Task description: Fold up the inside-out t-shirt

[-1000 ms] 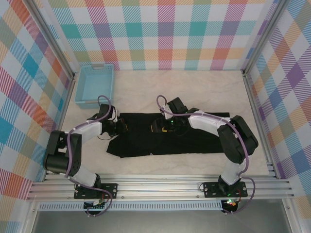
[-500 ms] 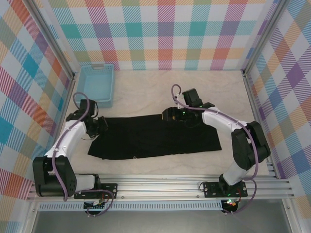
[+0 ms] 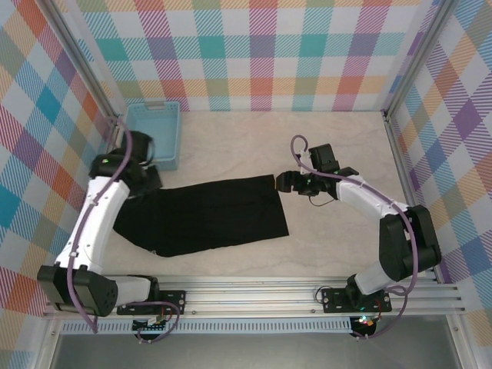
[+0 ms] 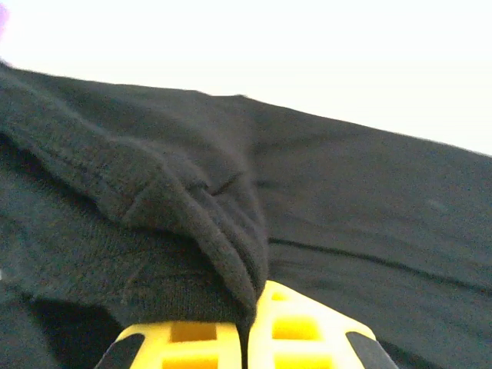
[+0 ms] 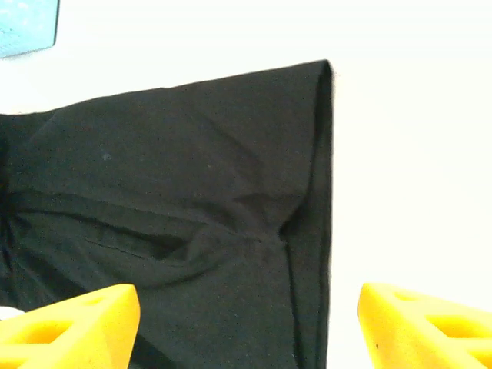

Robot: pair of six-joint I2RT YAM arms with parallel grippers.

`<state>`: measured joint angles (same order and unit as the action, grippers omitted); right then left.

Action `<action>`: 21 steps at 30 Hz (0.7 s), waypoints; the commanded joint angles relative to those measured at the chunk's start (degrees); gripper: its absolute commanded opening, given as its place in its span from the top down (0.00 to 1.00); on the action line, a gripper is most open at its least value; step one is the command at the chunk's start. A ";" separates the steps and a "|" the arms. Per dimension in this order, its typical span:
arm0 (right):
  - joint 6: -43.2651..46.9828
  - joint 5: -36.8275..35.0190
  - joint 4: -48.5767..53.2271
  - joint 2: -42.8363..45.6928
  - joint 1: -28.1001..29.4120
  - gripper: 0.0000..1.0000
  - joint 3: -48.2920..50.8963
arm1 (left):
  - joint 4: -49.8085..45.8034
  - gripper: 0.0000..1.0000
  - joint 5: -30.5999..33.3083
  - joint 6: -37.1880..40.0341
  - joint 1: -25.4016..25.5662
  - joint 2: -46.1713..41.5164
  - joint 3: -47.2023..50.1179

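The black t-shirt [image 3: 207, 215] lies as a long folded band across the table's left half, its right edge near the middle. My left gripper [image 3: 142, 171] is at the shirt's far-left end, shut on a bunched fold of the black cloth [image 4: 192, 231], which is pinched between the yellow fingertips [image 4: 307, 338]. My right gripper [image 3: 283, 183] hovers just off the shirt's upper right corner [image 5: 319, 77], open, its yellow fingers [image 5: 69, 323] spread wide with nothing between them. The floral print patch is hidden.
A light blue plastic basket [image 3: 156, 132] stands at the back left, just behind my left gripper. Bare marbled tabletop [image 3: 338, 246] stretches to the right of the shirt. Checked walls enclose the table on three sides.
The left gripper has dragged the shirt leftward toward the basket. The right gripper has moved right, and the shirt's right edge now lies further left.
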<state>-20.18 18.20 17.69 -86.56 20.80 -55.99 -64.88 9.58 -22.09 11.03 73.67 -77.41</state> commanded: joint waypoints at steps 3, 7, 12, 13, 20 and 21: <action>1.20 -1.14 0.08 3.54 -0.19 0.25 1.76 | 9.29 1.00 -9.59 -17.34 17.17 12.60 -3.95; 1.33 -2.31 1.39 7.28 -0.40 0.25 4.02 | 12.12 0.85 -7.00 -20.85 26.87 29.60 -15.35; 0.50 -7.76 5.75 16.31 -2.39 0.25 7.93 | 9.64 0.34 -5.66 -22.56 35.48 49.80 -33.77; 0.60 -9.97 6.91 18.44 -3.12 0.25 8.52 | 9.86 0.29 -6.64 -22.90 36.82 51.66 -36.01; 0.50 -15.05 10.26 22.32 -5.06 0.25 9.31 | 15.12 0.20 -9.81 -19.53 38.79 44.16 -31.10; -0.24 -13.79 9.32 21.96 -5.06 0.25 9.44 | 15.09 0.20 -9.06 -18.73 38.34 41.59 -28.91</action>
<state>-20.10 4.89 25.87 -63.51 15.68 -47.29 -49.82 -0.10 -42.44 51.27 124.73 -109.27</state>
